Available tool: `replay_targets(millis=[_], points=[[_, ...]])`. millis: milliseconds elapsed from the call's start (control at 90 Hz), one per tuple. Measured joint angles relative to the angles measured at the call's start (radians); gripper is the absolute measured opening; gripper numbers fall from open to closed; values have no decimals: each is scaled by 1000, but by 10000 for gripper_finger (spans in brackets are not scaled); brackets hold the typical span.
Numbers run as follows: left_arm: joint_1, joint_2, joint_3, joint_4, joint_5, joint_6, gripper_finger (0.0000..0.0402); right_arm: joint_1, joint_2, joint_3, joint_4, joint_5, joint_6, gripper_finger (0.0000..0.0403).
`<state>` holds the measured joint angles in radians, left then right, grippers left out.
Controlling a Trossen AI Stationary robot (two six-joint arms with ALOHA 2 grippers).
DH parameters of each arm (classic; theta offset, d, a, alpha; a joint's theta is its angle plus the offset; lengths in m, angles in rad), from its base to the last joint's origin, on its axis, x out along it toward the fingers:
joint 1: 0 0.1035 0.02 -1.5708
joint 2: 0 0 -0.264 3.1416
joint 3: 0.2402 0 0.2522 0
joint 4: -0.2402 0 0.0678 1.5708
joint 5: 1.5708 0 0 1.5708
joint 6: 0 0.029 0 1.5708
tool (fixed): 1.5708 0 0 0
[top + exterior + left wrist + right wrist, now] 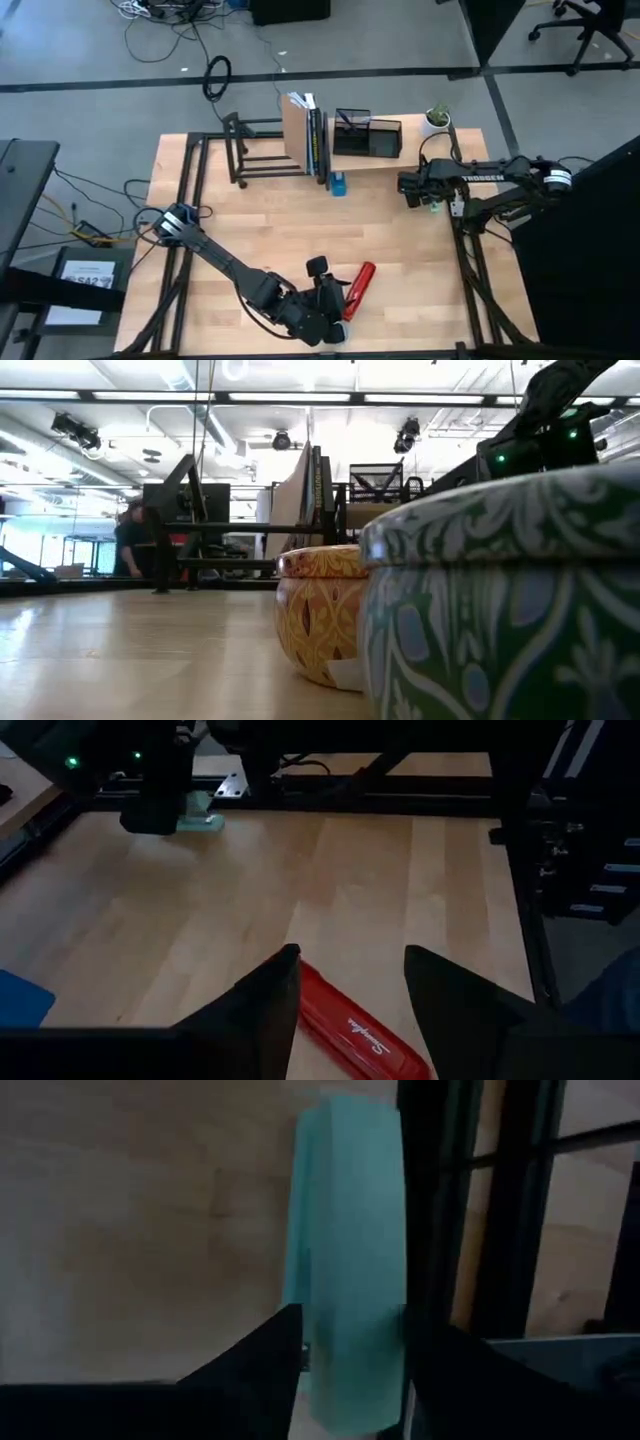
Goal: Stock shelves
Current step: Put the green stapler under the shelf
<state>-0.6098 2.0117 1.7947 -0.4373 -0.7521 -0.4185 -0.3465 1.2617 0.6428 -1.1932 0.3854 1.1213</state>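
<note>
Red stapler (345, 1025), white script "Swingline", btwn open left pincer (345, 982).

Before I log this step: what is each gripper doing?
Left gripper: open, over the red stapler.
Right gripper: closed on the teal object.

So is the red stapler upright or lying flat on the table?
Lying flat. The red stapler rests lengthwise on the table near its front edge, and the left gripper hovers open above one end of it.
</note>
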Motion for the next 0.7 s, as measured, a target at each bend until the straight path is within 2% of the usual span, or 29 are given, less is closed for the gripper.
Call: replay_targets(millis=[267,411,522,700], points=[[0,0,0,0,0,2,161,63,-20,78,-102,-39,-40,154],[0,0,0,0,0,2,161,106,-20,134,-162,-161,-43,140],[0,0,0,2,0,2,161,111,-17,123,-192,-236,-32,117],[0,0,0,10,0,2,161,111,62,113,-199,-246,-37,44]])
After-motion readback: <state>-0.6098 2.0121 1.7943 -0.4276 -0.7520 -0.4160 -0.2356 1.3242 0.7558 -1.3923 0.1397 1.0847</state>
